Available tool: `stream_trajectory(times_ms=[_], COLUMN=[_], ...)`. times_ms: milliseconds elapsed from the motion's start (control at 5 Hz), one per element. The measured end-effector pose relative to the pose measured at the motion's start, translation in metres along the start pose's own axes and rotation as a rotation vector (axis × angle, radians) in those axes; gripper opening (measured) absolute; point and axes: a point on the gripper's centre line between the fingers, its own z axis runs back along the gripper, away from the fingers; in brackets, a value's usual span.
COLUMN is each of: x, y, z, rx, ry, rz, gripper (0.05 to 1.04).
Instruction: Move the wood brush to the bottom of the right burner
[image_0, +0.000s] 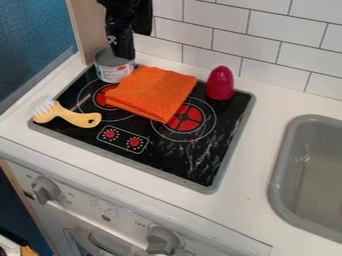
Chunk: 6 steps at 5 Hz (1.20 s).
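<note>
Wood brush (79, 119), one of them, lies in the left part of the camera view, on the left side of the black stovetop (174, 159). Its single clump of white bristles (43, 105) points to the upper left, and its handle, pierced by one hole, reaches right to a spot just above the knob panel. The stovetop has two red burners: the left burner (102, 96) and the right burner (185, 120), each partly covered by one folded orange cloth (152, 92). The brush is well apart from the right burner.

One black gripper (123, 54) hangs at the upper left of the frame, over one open can (112, 67); whether it is wide or narrow cannot be told. One dark pink, dome-topped object (220, 83) stands upright at the upper centre right, beside the cloth. Two small red knobs (110, 134) sit below the burners, and two larger grey knobs (163, 240) are on the front of the white surface (257, 120). One grey sink (282, 167) is at the right edge.
</note>
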Motion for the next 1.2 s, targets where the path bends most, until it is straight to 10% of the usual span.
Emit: stream_trajectory(times_ms=[1200], x=[0.038], y=[0.089], z=[-0.044], rx=[0.121], ry=[-0.059], rz=[0.101], gripper=[1.000])
